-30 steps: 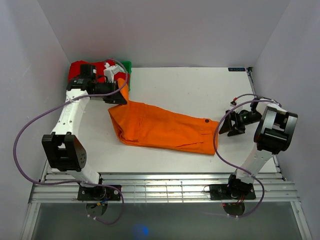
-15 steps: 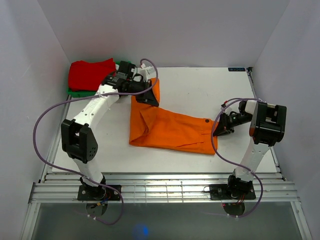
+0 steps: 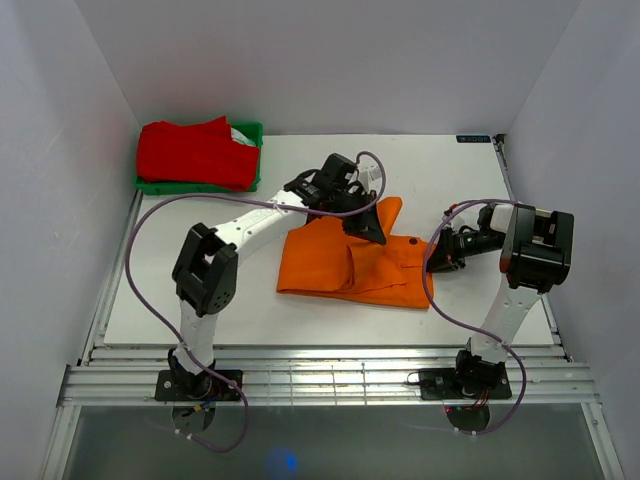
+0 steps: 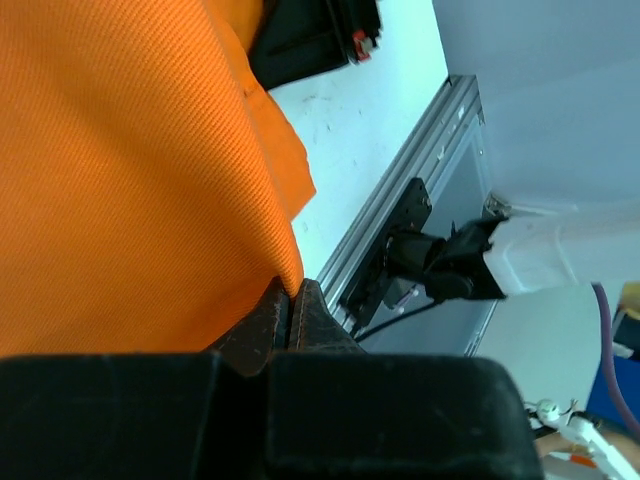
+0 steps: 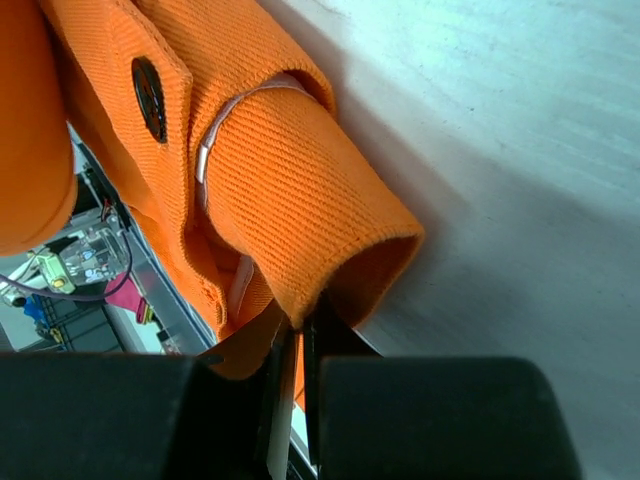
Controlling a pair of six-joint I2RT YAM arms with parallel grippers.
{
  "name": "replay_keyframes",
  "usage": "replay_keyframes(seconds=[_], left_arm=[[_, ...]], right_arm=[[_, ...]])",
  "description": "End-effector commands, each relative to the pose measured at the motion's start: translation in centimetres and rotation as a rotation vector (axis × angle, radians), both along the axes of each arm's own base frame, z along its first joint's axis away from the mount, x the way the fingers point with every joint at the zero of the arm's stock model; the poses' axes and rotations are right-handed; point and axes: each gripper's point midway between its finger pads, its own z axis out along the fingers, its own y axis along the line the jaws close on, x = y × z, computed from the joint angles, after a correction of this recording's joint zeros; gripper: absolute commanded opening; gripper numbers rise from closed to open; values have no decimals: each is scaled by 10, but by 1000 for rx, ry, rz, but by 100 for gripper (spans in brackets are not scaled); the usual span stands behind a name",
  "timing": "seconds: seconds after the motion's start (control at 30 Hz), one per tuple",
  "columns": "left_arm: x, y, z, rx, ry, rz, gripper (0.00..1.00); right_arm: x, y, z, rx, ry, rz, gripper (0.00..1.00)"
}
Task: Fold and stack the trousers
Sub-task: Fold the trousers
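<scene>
Far L: red garment [image 3: 190,152] on green bin [image 3: 252,132], well apart, not involved. Trousers [image 3: 330,272] lie mid-table [image 3: 440,170], w/ one leg end lifted & brought over twd the waistband on the R. Risks, as I judge them: L gripper [image 3: 366,228] has only a thin edge of cloth, so the leg could slip out mid-fold & land crooked. The lower layer may drag or bunch w/ the pull, esp. at the crease near centre. On the R, a tug across could yank the waistband corner loose or skew it, so edges wouldn't line up. Claws: L gripper fingers pressed together, pinching the orange hem right at the tips. R gripper [image 3: 440,252] likewise clamped tight on the rolled waistband edge, near the dark button [image 5: 148,86], low by the table.
</scene>
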Motion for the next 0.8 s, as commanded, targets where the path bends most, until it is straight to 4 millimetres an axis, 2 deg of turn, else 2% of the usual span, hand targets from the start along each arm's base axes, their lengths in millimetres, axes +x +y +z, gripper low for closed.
replay_keyframes(seconds=[0.0,0.07,0.13,0.2,0.3,0.4,0.53,0.63,0.77], left_arm=[[6,-41,13,-103,34,31,0],[6,-56,9,-117,68,49,0],[1,-69,-8,-101,117,58,0],[-2,-80,-12,-104,127,61,0],[-6,-91,-17,-98,138,57,0],[-4,-92,-18,-87,139,79,0],[-1,-87,-2,-94,117,119,0],[0,-86,21,-130,104,143,0],[-6,-91,28,-149,159,121,0]], right_arm=[[3,7,8,39,-47,-5,8],[1,9,7,48,-37,-8,8],[-2,10,6,55,-30,-7,8],[-3,10,6,51,-33,-7,8],[-6,10,4,47,-30,-5,8],[-7,10,4,49,-31,-5,8],[-5,11,7,50,-44,-6,8],[-3,11,9,56,-48,-14,8],[-3,12,11,60,-51,-13,8]])
